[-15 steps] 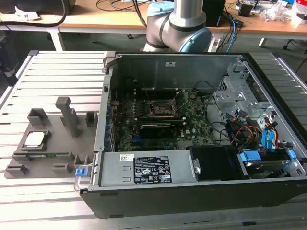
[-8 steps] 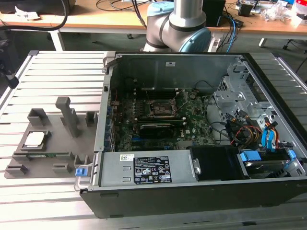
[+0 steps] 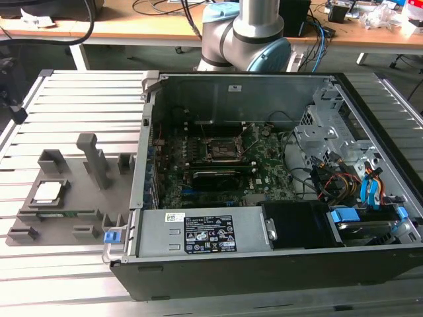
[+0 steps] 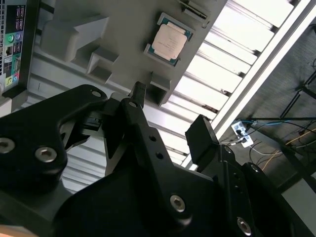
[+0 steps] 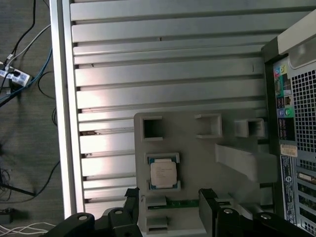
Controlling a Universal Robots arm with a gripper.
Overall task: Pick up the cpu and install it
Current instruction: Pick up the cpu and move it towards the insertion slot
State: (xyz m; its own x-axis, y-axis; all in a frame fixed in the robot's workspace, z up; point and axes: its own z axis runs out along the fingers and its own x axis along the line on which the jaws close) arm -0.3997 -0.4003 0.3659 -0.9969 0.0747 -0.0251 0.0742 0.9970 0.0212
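The cpu [image 3: 49,191], a small square chip with a silvery top, lies flat in a recess of the grey fixture plate [image 3: 79,198] at the exterior view's left, outside the computer case. Both wrist views look down on the cpu [image 5: 163,174] [image 4: 169,39] from well above. My gripper [image 5: 169,197] [image 4: 170,116] hangs open over the plate near the chip, its black fingers [image 5: 131,196] apart with nothing between them. Inside the case, the black socket frame [image 3: 223,148] sits on the green motherboard [image 3: 264,172].
The open computer case [image 3: 264,264] fills the middle and the exterior view's right, with a black graphics card [image 3: 218,177] below the socket and drive bays with cables [image 3: 344,172]. Upright grey holders [image 3: 92,155] rise from the plate. A green memory stick [image 3: 56,212] lies beside the chip.
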